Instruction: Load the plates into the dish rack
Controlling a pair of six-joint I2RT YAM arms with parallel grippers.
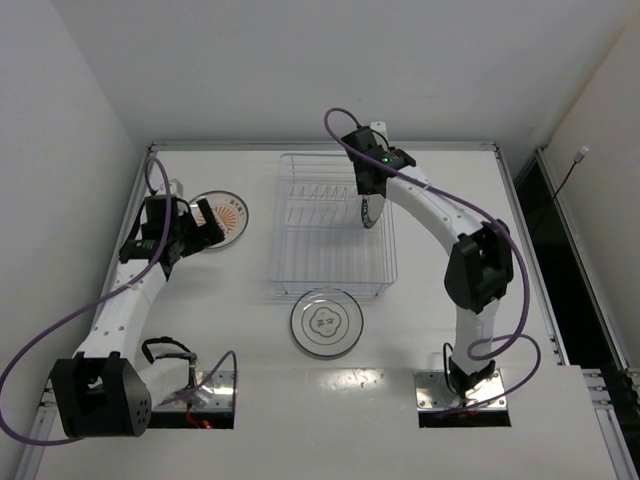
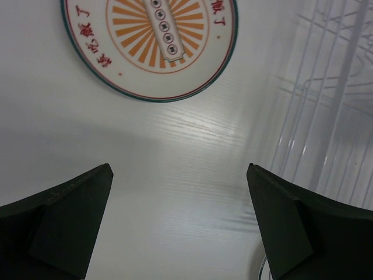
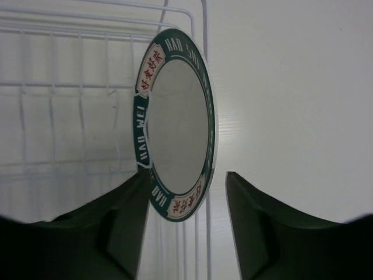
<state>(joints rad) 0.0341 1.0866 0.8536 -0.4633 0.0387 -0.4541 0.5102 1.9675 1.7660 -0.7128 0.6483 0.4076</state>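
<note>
**One plate on edge in the rack, two flat on the table**

In the right wrist view the teal-rimmed plate (image 3: 178, 125) stands upright among the wires of the dish rack (image 1: 310, 240), at upper centre of the overhead view. The right gripper (image 3: 186, 178) has its fingers partly open. The plate's lower rim sits between them, and there is a gap at the right-hand finger, so we judge it unclamped.

The left gripper (image 2: 179, 167) is wide apart and empty. It hovers over the table (image 1: 250, 330) just below the orange-patterned plate (image 2: 148, 41), which lies flat at upper left, beside the rack. The thin-ringed plate (image 1: 326, 322) lies flat just below the rack's near edge.

We judge the plates stiff, glazed, slippery and easily chipped, yet light enough for one gripper. Lying flat, they offer only the rim to hold. One finger should go under the lip and one on top, gripping firmly before tilting.
</note>
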